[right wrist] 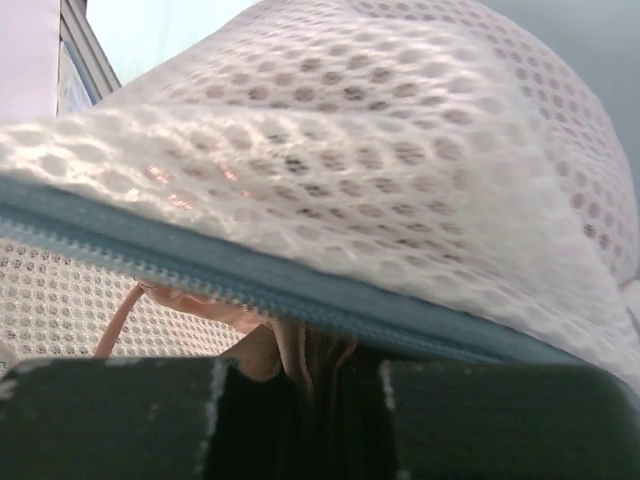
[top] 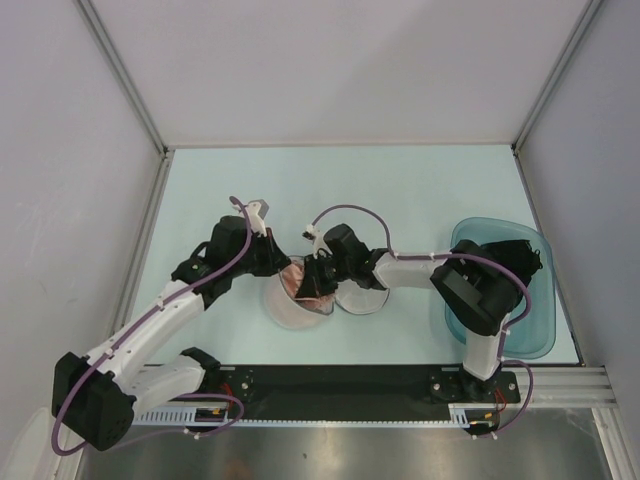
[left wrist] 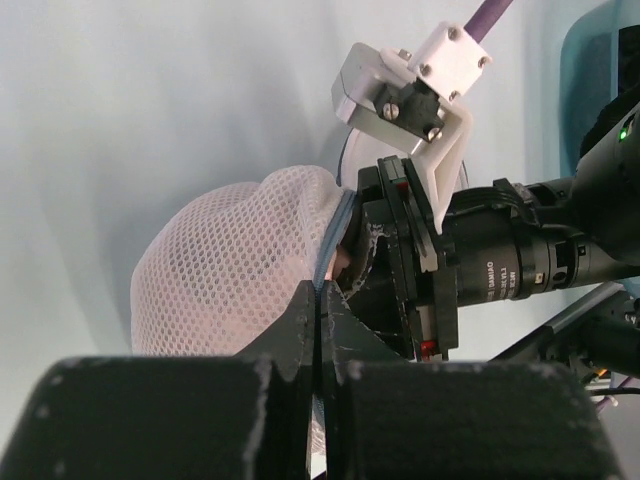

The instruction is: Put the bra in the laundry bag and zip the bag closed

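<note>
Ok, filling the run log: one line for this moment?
left tool: shut on laundry bag rim | right tool: at opening, grip unclear | bra: in bag | zip: open

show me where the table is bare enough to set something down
The far half of the table, side to side, is bare. So is a narrow strip between the mesh bag and the table's near edge. Crowded around the bag mid-table; the basin fills the right edge.

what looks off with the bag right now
A thin pink bra strap loops across the gap under the zip of the bag, between the two mesh halves, in the right wrist view. The bag is open there, so the strap could well snag in the zip when it is closed.
</note>
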### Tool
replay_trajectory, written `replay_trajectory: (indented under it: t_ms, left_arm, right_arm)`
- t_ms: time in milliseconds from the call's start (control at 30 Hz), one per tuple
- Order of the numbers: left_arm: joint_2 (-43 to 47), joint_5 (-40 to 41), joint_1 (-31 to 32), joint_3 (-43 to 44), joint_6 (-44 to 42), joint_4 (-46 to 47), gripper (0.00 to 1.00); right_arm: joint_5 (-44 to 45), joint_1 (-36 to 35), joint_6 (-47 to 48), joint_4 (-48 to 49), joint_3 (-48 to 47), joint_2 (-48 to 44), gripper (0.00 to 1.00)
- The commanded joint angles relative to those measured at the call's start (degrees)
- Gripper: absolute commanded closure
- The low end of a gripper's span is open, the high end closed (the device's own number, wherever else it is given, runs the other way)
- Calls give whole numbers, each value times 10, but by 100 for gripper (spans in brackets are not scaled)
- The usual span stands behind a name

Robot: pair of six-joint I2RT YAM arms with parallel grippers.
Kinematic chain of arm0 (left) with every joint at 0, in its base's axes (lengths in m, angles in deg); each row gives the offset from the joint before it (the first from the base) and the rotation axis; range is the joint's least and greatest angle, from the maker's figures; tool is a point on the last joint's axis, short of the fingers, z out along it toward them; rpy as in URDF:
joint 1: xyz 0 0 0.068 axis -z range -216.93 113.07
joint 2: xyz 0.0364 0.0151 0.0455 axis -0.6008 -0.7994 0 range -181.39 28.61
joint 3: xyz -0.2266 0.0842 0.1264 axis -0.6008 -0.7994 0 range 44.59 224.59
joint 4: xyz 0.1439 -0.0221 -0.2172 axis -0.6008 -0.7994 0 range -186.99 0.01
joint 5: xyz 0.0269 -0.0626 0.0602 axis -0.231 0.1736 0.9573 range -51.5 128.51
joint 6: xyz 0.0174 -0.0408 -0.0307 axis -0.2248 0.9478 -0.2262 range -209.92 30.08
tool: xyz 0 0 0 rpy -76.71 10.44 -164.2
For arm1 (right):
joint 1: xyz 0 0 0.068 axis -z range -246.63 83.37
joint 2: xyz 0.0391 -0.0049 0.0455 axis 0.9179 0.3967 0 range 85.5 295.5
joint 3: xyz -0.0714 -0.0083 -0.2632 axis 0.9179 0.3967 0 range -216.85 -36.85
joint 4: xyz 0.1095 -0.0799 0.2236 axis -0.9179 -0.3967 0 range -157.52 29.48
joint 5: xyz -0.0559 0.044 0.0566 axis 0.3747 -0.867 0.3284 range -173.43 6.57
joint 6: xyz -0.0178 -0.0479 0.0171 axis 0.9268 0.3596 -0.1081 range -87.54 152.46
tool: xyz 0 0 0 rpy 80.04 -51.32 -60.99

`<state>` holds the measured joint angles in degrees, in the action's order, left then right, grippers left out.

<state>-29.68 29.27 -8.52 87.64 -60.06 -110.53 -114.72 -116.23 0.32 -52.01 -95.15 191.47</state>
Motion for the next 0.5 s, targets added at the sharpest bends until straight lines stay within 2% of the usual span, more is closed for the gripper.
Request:
replay_trajectory:
  t_ms: [0, 33, 100, 133, 233, 300, 333, 467]
  left_arm:
    - [13, -1, -4, -1, -11, 19, 100]
    - [12, 1, -4, -1, -12, 15, 100]
    - [14, 2, -4, -2, -15, 15, 100]
    - [16, 3, -3, -3, -14, 15, 100]
    - [18, 2, -4, -2, -17, 15, 100]
    - [17, 0, -3, -2, -18, 14, 100]
    - [17, -2, -3, -3, -20, 13, 100]
    - [21, 2, -3, -6, -25, 9, 100]
  right_arm:
    - [21, -1, -5, -15, -25, -1, 81]
    - [25, 0, -2, -24, -26, -6, 67]
    - [41, -1, 1, -58, -26, -27, 57]
    - [48, -1, 1, -75, -28, -35, 48]
    - [75, -1, 13, -141, -28, -70, 33]
    - [96, 0, 19, -180, -24, -99, 27]
    - [101, 1, 22, -190, -23, -108, 21]
    - [126, 9, 23, -247, -18, -155, 11]
